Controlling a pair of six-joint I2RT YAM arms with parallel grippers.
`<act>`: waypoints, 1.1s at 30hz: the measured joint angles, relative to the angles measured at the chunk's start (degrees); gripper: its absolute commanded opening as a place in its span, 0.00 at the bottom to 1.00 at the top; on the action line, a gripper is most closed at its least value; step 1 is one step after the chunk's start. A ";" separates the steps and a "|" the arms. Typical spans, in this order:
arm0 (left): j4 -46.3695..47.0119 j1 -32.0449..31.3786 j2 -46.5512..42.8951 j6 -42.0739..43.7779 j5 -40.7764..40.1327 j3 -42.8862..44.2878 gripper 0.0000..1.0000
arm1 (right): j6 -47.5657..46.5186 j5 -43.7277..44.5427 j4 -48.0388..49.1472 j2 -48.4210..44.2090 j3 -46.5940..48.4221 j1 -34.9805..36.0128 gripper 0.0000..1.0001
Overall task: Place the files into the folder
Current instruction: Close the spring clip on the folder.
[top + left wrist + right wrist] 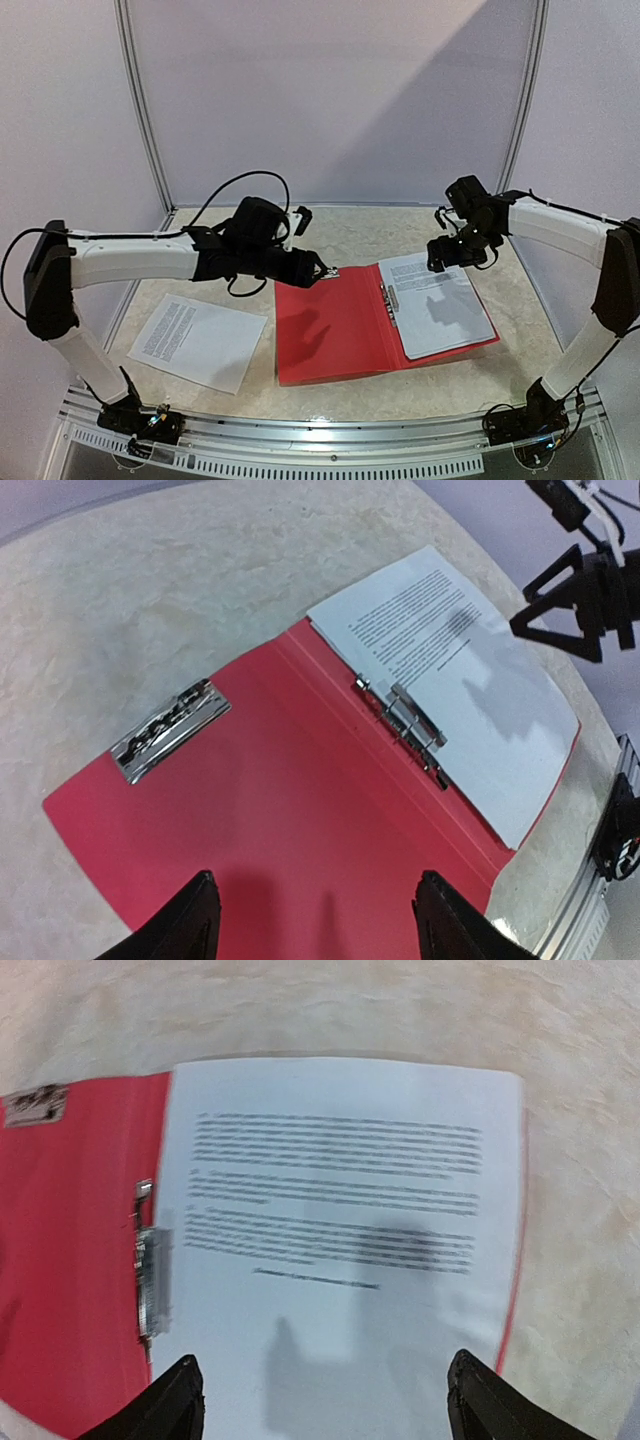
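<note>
**A:** Where are the files sitting relative to the jaws?

**B:** One printed sheet (445, 310) is already lying inside the open red folder (330, 330), on its right cover. That puts it directly beneath the right gripper (440, 255). The other loose sheet (195, 342) is lying on the table (400, 225), outside the folder. It is off to the left of the left gripper (325, 272) and back toward that arm's base.

**A:** Are either pair of jaws holding anything?

**B:** No. In the left wrist view the fingers are standing apart with only bare red cover between them. The right fingers are spread wide too, hovering above the filed sheet without touching it.

**A:** What is the left gripper hanging over?

**B:** It is hanging over the folder's empty left cover, with the flat metal clip (170, 730) just ahead of its fingertips. The spine clips (410, 730) are lying ahead and to its right, along the filed sheet's edge.

**A:** Which arm is looking better placed for the loose sheet?

**B:** The left one, I am judging. The sheet is near that arm, while the whole folder is lying between it and the right gripper.

**A:** How is the sheet's long axis running?

**B:** It seems to be running crosswise, left to right, and skewed against the folder's edges. The left jaws would be pulling back and swinging left to reach its closest edge. The paper is lying flat, so getting under that edge is looking like the hard part.
</note>
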 measured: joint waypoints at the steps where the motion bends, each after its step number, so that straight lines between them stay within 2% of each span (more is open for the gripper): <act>1: 0.24 -0.44 1.51 -0.13 -0.28 1.29 0.65 | 0.50 -2.93 2.43 -0.63 -1.53 0.00 0.65; 3: 1.09 -1.29 5.20 -0.76 -0.74 4.31 0.64 | 2.91 -9.44 8.02 -1.16 -4.44 0.00 0.53; 9: 5.75 -1.79 15.08 -3.63 -0.70 9.44 0.62 | 8.31 -21.75 17.27 1.68 -8.52 0.07 0.31; 16: 10.78 -1.84 25.94 -5.27 1.92 17.09 0.62 | 9.42 -23.21 20.76 2.40 -12.57 0.17 0.15; 20: 12.44 -1.92 30.05 -5.53 3.48 20.98 0.62 | 9.01 -22.69 22.56 3.41 -12.66 0.17 0.02; 33: 15.04 -2.08 38.40 -5.95 7.48 28.94 0.64 | 8.37 -20.41 24.24 8.87 -15.15 0.17 0.00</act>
